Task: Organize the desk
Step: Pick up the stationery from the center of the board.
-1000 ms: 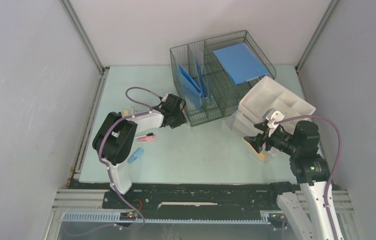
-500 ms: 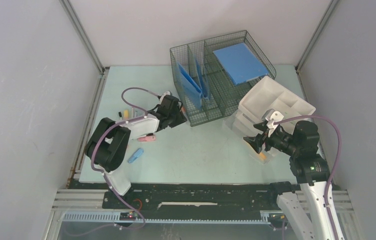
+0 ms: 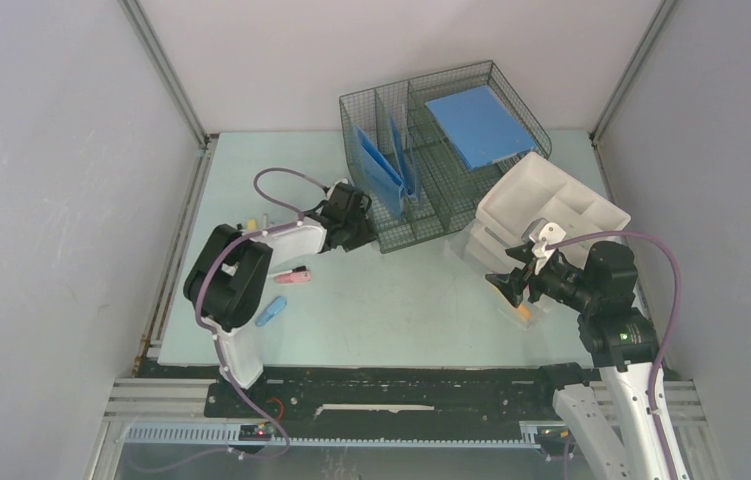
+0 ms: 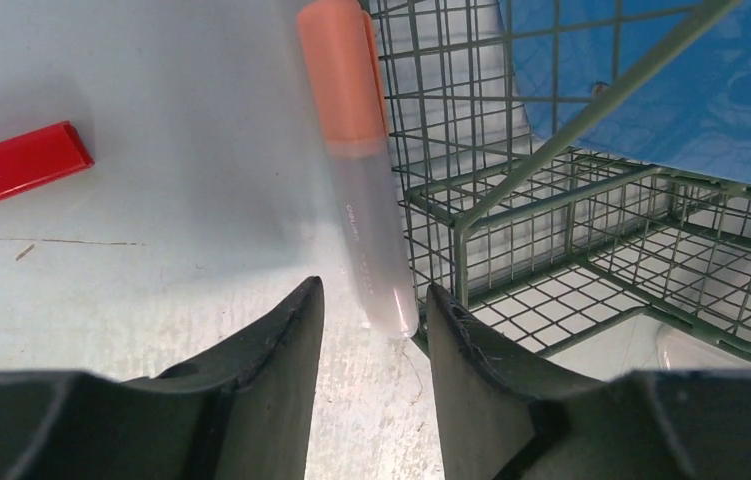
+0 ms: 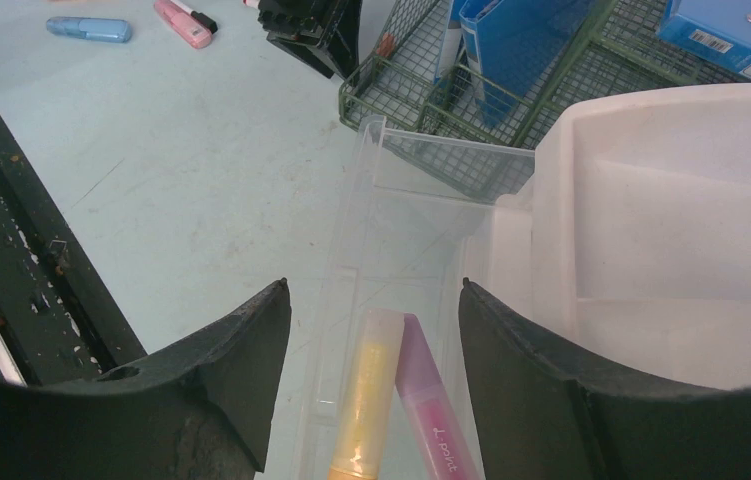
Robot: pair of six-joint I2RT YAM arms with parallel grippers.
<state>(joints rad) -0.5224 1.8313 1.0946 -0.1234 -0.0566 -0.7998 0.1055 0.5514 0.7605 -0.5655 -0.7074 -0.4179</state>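
The desk (image 3: 391, 300) is a pale mint-green tabletop. My left gripper (image 3: 349, 222) is open at the front left corner of the wire basket (image 3: 431, 150). In the left wrist view an orange-capped highlighter (image 4: 356, 150) lies on the desk against the basket wire, its clear end just ahead of the open left gripper (image 4: 369, 305). My right gripper (image 3: 507, 283) is open and empty above a clear tray (image 5: 371, 190). The tray holds a yellow highlighter (image 5: 371, 400) and a pink highlighter (image 5: 431, 410), which lie below the open right gripper (image 5: 373, 300).
A red marker (image 4: 21, 165) lies left of the highlighter. A pink pen (image 3: 293, 275) and a blue pen (image 3: 271, 311) lie on the desk by the left arm. The basket holds blue folders (image 3: 381, 165) and a blue book (image 3: 479, 125). A white organiser (image 3: 551, 205) stands at the right.
My left arm swung a little left and back, and its gripper now sits slightly closer to the basket corner. The right arm has not moved.
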